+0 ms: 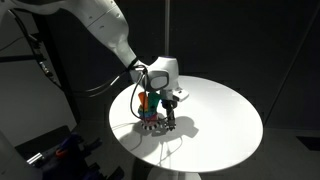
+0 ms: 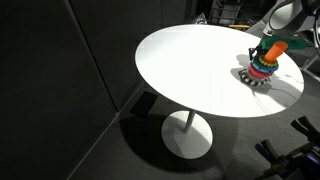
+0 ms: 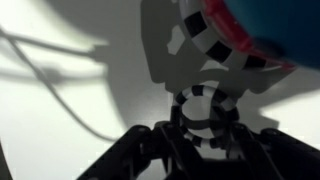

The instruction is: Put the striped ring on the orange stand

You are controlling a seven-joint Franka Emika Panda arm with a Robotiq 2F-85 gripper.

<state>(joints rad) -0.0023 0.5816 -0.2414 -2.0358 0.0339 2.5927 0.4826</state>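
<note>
The striped ring [image 3: 205, 115], thin with black and white bands, sits between my gripper's [image 3: 207, 130] two dark fingers in the wrist view, touching both. The gripper is partly open around it, low over the white table. Just beyond it lies the wider black-and-white striped ring [image 3: 225, 45] under red and blue rings. In an exterior view the gripper [image 1: 168, 112] hangs right beside the stack of coloured rings [image 1: 150, 108]. The orange stand [image 2: 272, 47] pokes up from the top of that stack, and the arm comes in above it.
The round white table [image 1: 215, 115] has a single pedestal foot [image 2: 187, 135] and dark surroundings. A cable's shadow [image 3: 70, 90] crosses the tabletop. The stack stands near the table's edge [image 2: 285, 95].
</note>
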